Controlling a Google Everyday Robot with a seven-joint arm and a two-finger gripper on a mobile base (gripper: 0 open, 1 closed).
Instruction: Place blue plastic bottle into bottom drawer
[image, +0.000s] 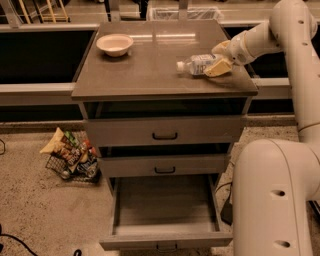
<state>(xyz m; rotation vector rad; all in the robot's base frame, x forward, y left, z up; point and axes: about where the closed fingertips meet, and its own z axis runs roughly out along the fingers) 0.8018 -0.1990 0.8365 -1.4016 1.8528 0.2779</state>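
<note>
While bottom drawer (165, 241) sits open, blue plastic bottle (196, 64) lies sideways near desk (150, 72) right edge, hand (217, 59) closing on its base, 2 fingers (219, 68) either side, bowl (115, 44) back-left.

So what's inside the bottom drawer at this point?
Nothing visible: the bottom drawer stands pulled open, its floor bare. Its rear part is hidden under the drawer above. The blue plastic bottle lies on the cabinet top, the tool at its base.
</note>
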